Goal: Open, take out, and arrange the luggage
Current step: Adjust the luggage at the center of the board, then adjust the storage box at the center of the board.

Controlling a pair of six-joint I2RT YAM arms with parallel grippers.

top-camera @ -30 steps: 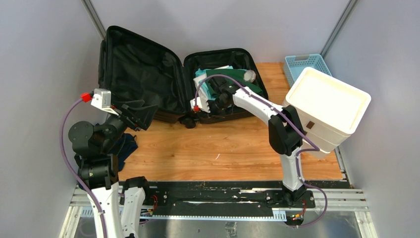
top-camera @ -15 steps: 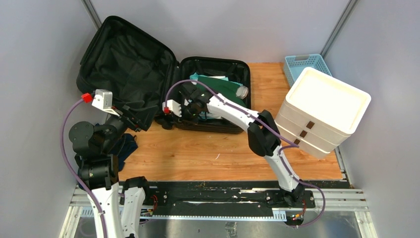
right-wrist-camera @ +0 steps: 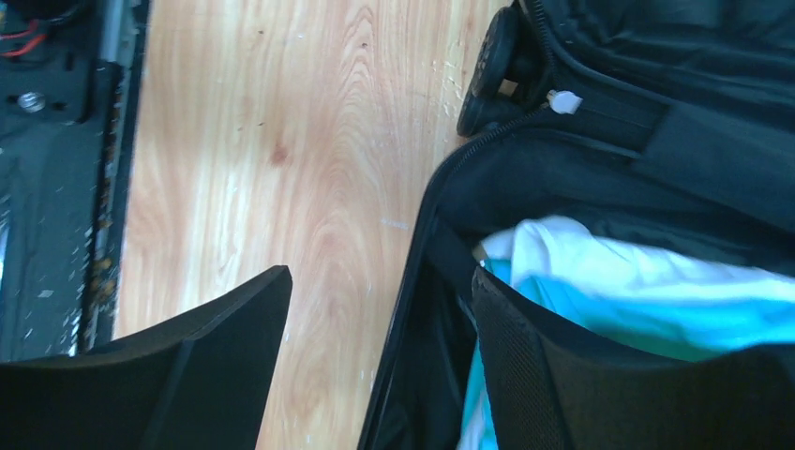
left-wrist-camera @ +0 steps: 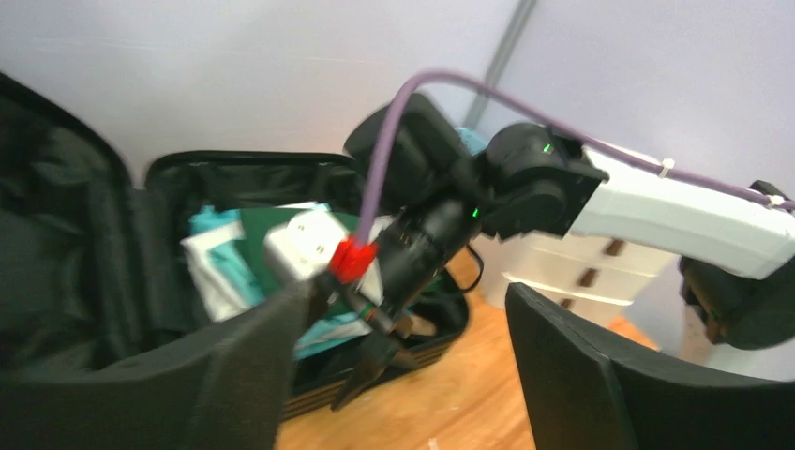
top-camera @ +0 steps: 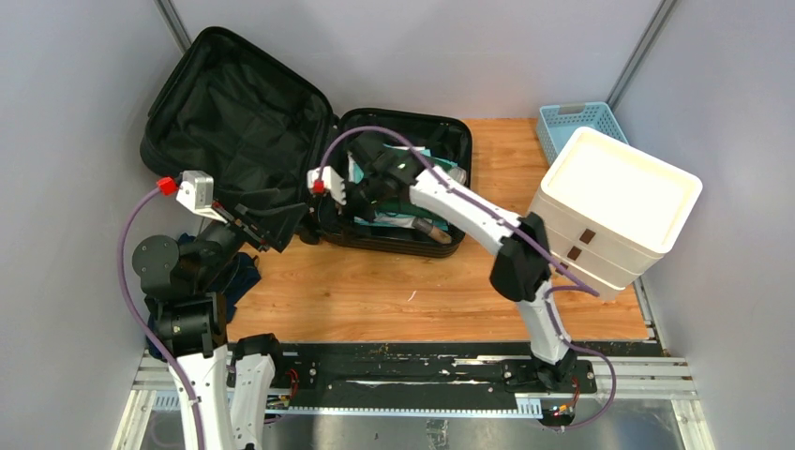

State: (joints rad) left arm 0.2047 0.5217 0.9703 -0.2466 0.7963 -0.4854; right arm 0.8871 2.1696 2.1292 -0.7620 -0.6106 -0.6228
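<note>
The luggage (top-camera: 239, 117), a black suitcase, lies open at the back left, its lid leaning toward the left wall. Its base (top-camera: 450, 136) holds teal and white clothes (right-wrist-camera: 656, 281), a green fabric item (top-camera: 422, 173) and a bottle (top-camera: 457, 173). My right gripper (top-camera: 366, 208) hangs open over the base's near wall. In the right wrist view that black rim (right-wrist-camera: 422, 309) runs between the fingers of the right gripper (right-wrist-camera: 380, 281), one over wood and one over the clothes. My left gripper (top-camera: 267, 230) stands open by the lid's near corner, holding nothing; in the left wrist view this gripper (left-wrist-camera: 412, 300) faces the right arm.
A white stacked drawer unit (top-camera: 609, 206) stands at the right with a light-blue mesh basket (top-camera: 572, 122) behind it. A dark blue cloth (top-camera: 239, 272) lies by the left arm. A suitcase wheel (right-wrist-camera: 487, 70) sits on the wooden table (top-camera: 394, 281).
The right gripper, shut on the suitcase's near side, dragged the case leftward, and the lid fell back farther. It has now opened and let go. The left arm barely moved.
</note>
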